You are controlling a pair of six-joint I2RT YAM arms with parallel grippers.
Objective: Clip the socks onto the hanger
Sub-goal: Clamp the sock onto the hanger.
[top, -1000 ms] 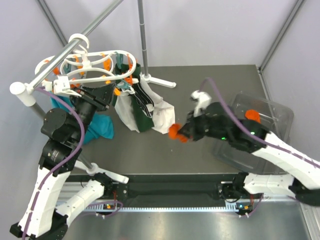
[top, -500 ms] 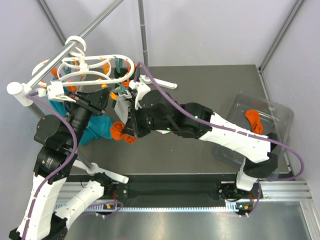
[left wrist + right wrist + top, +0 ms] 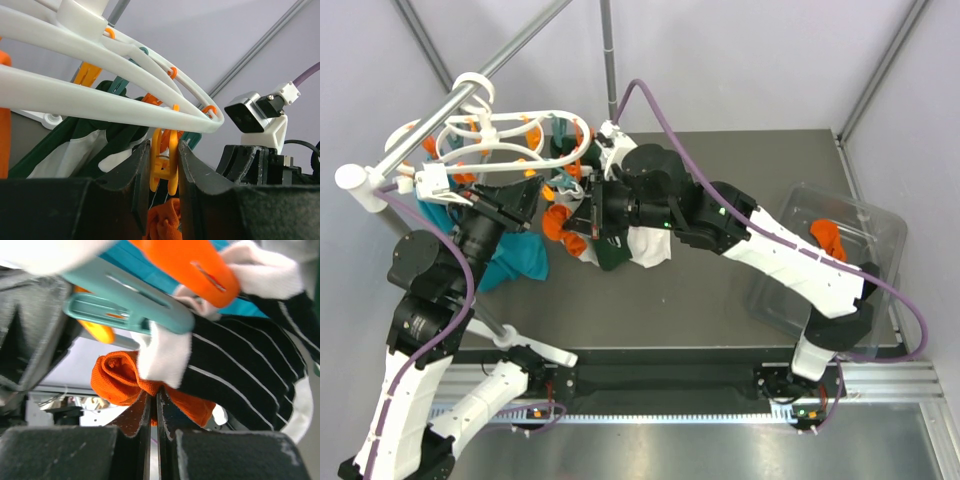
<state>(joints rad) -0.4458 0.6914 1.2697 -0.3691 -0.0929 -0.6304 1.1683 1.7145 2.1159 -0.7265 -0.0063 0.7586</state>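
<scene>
Nearest the arm bases, over at 4 o'clock, the clear bin [image 3: 865, 295] has one orange sock [image 3: 825, 236] waiting in it, so that's a job for later. The big change is the right arm. A second ago it was out mid-table beside the bin with its load, and now it has swung all the way over to 10 o'clock and lifted. The right gripper [image 3: 154, 401] is pinched tight on a bunched orange sock [image 3: 116, 379], and the wrist view shows the fabric bulging out above the closed fingers, right next to a striped sock [image 3: 240, 360] that's already hanging. The left gripper [image 3: 164, 150] hasn't budged. It's clamped on the top of an orange peg [image 3: 164, 175], fingers pressed against both sides, and the sock's orange fabric is showing just under that peg. Can't tell if the peg's mouth is actually spread yet. Behind all that is the hanger [image 3: 75, 97], its white ring running straight over the peg. My read is that the carry is done and we're at the feed-in, so the next bit needs the sock edge nudged up into the peg before the left lets go.
</scene>
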